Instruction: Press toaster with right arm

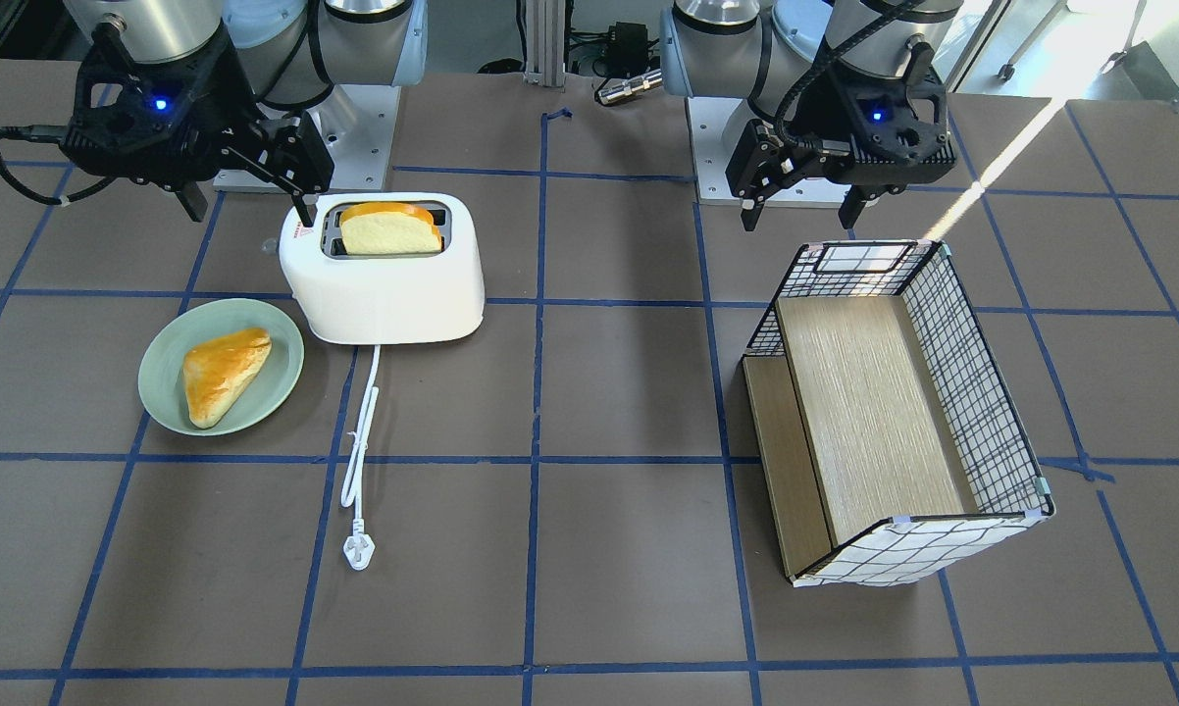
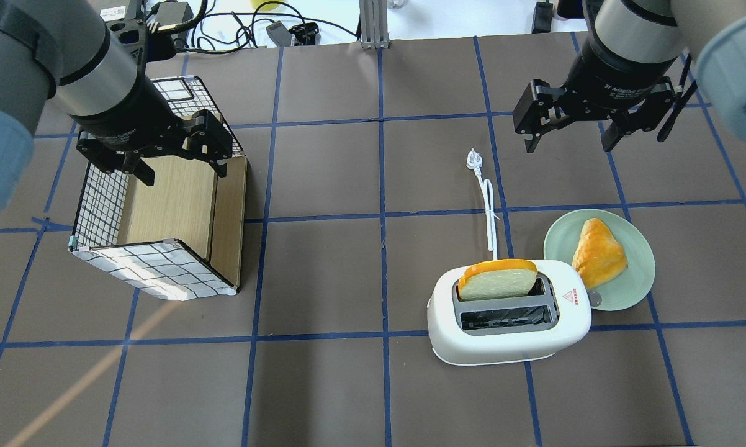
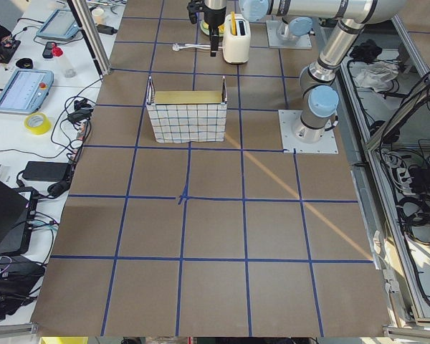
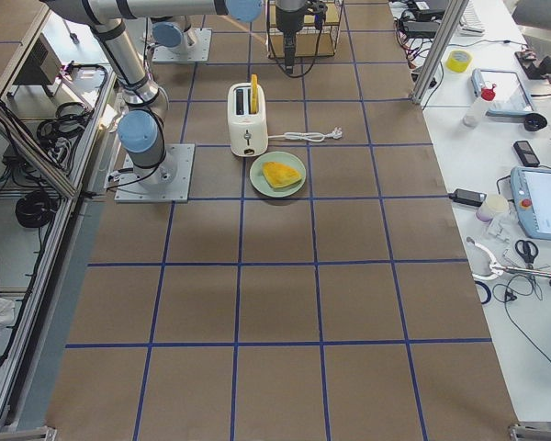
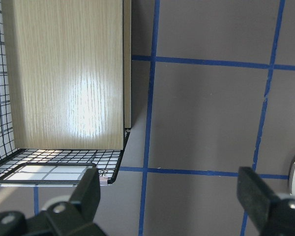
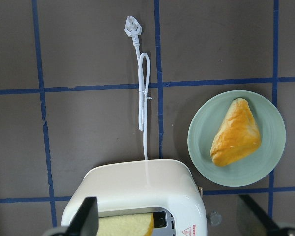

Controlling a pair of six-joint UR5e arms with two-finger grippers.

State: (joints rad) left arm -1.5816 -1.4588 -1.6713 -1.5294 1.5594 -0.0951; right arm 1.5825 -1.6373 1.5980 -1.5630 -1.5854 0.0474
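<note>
Fingers [image 2: 529, 135] of the right arm [image 2: 627, 43] gape wide, empty, clear of the toaster [image 2: 503, 344].

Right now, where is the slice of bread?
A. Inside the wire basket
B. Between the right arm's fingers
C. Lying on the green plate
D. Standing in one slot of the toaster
D: the slice of bread stands in one slot of the toaster, with the other slot empty; the green plate holds a pastry instead.
</note>
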